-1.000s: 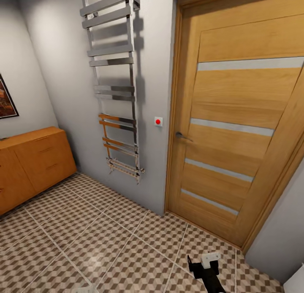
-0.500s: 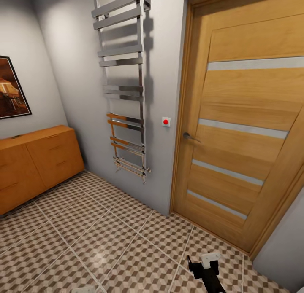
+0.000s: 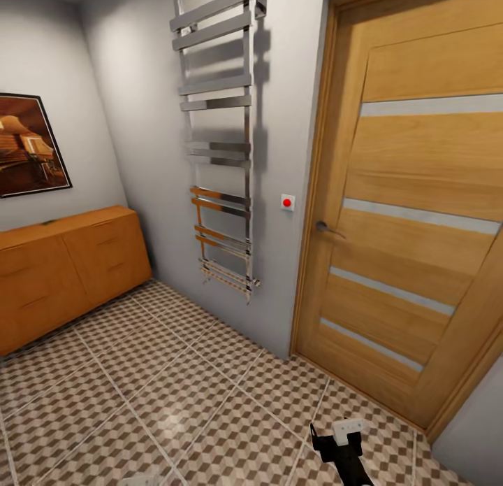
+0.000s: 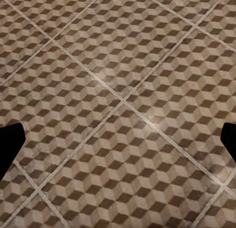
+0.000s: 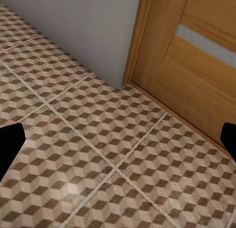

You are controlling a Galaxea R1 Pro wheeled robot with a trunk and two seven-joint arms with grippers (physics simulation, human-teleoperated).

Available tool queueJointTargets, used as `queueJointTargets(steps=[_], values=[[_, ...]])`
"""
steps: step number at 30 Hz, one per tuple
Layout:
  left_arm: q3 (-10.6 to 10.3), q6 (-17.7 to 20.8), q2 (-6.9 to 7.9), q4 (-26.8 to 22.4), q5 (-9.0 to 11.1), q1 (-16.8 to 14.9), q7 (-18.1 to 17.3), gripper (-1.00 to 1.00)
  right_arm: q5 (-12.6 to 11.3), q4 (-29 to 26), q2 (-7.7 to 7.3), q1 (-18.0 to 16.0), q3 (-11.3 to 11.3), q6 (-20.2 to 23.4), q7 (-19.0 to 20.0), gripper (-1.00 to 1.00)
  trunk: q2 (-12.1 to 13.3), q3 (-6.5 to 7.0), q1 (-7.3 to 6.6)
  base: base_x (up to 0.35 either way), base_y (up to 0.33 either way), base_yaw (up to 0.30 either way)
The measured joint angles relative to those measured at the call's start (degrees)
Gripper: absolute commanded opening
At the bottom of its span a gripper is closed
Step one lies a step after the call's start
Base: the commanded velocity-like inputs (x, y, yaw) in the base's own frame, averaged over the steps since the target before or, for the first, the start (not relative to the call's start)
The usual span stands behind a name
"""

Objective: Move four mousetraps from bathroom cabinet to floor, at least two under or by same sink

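The bathroom floor filled the lower half of the head view, laid in large square tiles with a brown, beige and white cube pattern and pale grout lines. Grey walls met in a corner at upper left. The cabinet, an orange-brown chest with flat bar handles, stood against the left wall at mid-left of the frame, its drawers shut. A framed picture hung above it. A chrome towel rail was mounted on the wall at upper centre, with a small switch bearing a red dot beside it. A wooden door with pale horizontal strips occupied the right side, closed.

The right pincer appeared at bottom centre-right, above the tiles. In both wrist views the dark fingertips sat at opposite frame edges, set wide apart, with nothing between them.
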Motion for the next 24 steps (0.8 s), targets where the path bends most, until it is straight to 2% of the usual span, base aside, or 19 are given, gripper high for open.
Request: queueJointTargets(steps=[17, 24], values=[[0.0, 0.0, -0.02, 0.0, 0.0, 0.0, -0.1, 1.00, 0.0, 0.0, 0.00, 0.0, 0.0, 0.0, 0.0, 1.00, 0.0, 0.00, 0.00, 0.000, 0.000, 0.128], [0.0, 0.0, -0.45, -0.1, 0.0, 0.0, 0.0, 1.00, 0.0, 0.0, 0.00, 0.0, 0.0, 0.1, 0.0, 1.00, 0.0, 0.00, 0.00, 0.000, 0.000, 0.128]])
